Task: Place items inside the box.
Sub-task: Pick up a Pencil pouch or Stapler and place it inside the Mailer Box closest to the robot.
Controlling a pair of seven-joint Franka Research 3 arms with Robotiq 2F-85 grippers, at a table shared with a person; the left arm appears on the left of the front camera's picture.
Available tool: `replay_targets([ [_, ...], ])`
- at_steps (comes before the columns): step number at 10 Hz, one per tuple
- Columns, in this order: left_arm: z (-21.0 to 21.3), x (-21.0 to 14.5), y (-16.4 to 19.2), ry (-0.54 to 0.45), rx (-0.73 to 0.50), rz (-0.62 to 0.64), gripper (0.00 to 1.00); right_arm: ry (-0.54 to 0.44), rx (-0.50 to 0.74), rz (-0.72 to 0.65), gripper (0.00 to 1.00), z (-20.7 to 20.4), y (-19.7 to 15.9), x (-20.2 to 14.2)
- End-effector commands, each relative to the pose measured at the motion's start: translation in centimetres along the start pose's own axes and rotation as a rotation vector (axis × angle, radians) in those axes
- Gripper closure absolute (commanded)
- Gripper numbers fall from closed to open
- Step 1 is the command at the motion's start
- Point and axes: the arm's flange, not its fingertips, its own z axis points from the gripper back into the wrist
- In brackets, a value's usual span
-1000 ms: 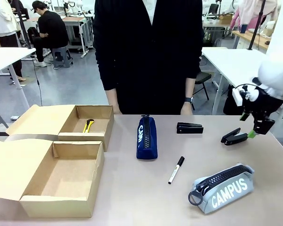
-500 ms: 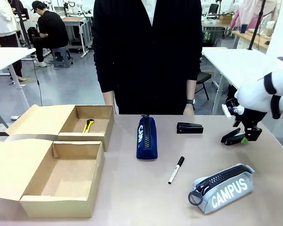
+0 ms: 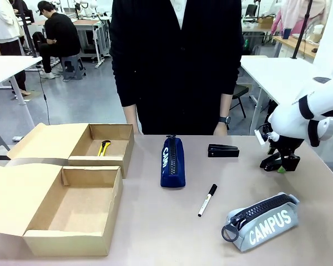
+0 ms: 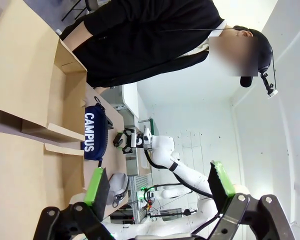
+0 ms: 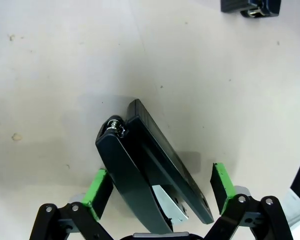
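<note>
It looked like a robotics lab. A white robot arm (image 3: 305,113) reached over the near table (image 3: 155,233), and plain white worktables (image 3: 266,69) stood on a bare grey floor (image 3: 83,100). Farther back, a person (image 3: 58,33) sat on a stool (image 3: 72,62) at a bench (image 3: 91,23).

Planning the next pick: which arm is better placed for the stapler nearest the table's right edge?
Right: the right gripper, open, straddles that stapler; the left gripper, also open, is far off.

"CAMPUS" (white letters) marks the grey case (image 3: 261,220) and navy case (image 4: 92,132).
</note>
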Motion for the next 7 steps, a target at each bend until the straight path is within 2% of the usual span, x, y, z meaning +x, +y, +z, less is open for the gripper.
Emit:
replay_targets([
  [1,-0.05,-0.16,-0.10,-0.003,-0.021,-0.018,0.00,0.002,0.008,0.019,0.00,-0.39,-0.57,-0.46],
  [2,-0.05,-0.16,-0.10,-0.003,-0.021,-0.018,0.00,0.003,0.015,0.010,0.00,-0.31,-0.60,-0.53],
  [3,-0.05,-0.16,-0.10,-0.003,-0.021,-0.018,0.00,0.005,0.037,0.009,0.56,-0.22,-0.52,-0.66],
  [4,-0.05,-0.16,-0.10,-0.003,-0.021,-0.018,0.00,0.007,0.046,0.004,0.56,-0.18,-0.52,-0.71],
  [5,-0.05,-0.16,-0.10,-0.003,-0.021,-0.018,0.00,0.009,0.051,0.003,1.00,-0.17,-0.52,-0.71],
  [6,-0.05,-0.16,-0.10,-0.003,-0.021,-0.018,0.00,0.012,0.053,0.000,0.62,-0.10,-0.57,-0.72],
  [7,-0.05,-0.16,-0.10,-0.003,-0.021,-0.018,0.00,0.013,0.059,-0.001,1.00,-0.04,-0.58,-0.71],
])
